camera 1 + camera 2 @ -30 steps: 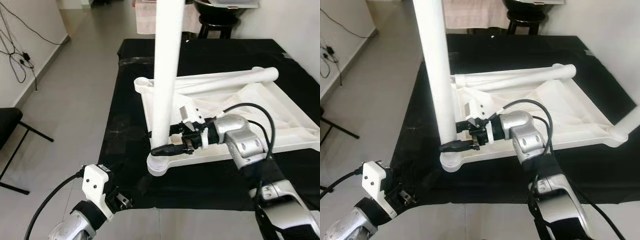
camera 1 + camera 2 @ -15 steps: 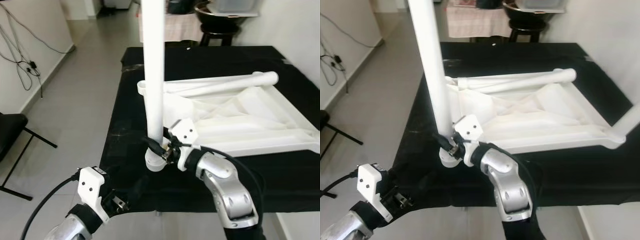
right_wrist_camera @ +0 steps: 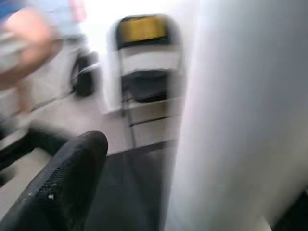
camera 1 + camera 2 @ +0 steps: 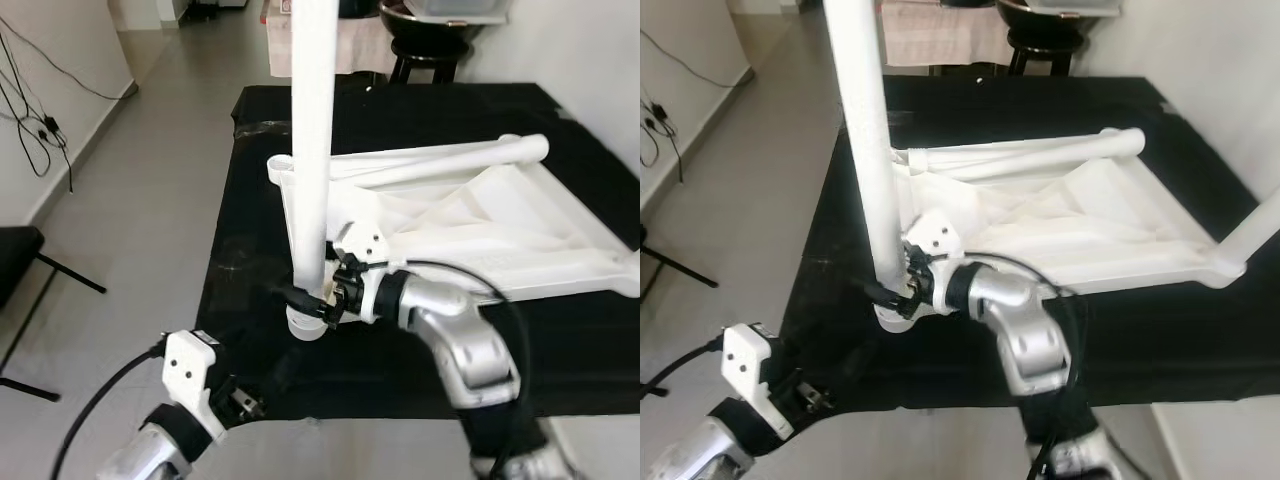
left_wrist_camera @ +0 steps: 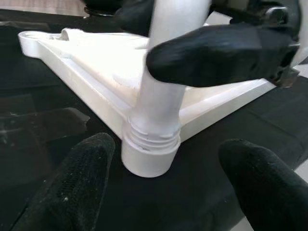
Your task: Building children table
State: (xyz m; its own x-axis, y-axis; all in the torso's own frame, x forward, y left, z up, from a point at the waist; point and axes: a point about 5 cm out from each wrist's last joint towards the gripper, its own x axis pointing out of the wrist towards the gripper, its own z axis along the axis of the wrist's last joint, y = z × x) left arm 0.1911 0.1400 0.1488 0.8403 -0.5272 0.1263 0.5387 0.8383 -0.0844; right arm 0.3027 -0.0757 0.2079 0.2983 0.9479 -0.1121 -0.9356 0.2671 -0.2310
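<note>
Nearest the camera, the left pincer point(image 5: 159, 192) hangs low at the near edge of the black worktop point(image 4: 250, 260), its two black fingers point(image 5: 77, 183) spread wide and gripping nothing. It points at the corner socket point(image 5: 149, 154) of the table frame, which sits just beyond the fingertips and apart from them.

Just past that, the right pincer point(image 4: 305, 300) reaches in from the robot's right — its silver forearm crosses over the near rail of the frame — and its long black fingers point(image 4: 290, 296) close around the foot of the upright table leg point(image 4: 310, 150), holding it just above the socket. In the left wrist view one of those fingers point(image 5: 216, 53) lies across the leg. In the right wrist view the leg fills one side as a pale blur, with one black finger point(image 3: 67, 183) beside it.

The leg stands nearly upright in the near-left corner of the white table frame point(image 4: 470, 230), its top rising out of view. The frame lies upside down on the worktop, and a second white leg point(image 4: 440, 160) lies flat along its far edge.

Farther off, grey floor point(image 4: 130, 200) runs along the robot's left, with a black stand leg point(image 4: 40, 270) and cables point(image 4: 30, 110) by the wall. Beyond the worktop stands a dark stool point(image 4: 425, 50).
</note>
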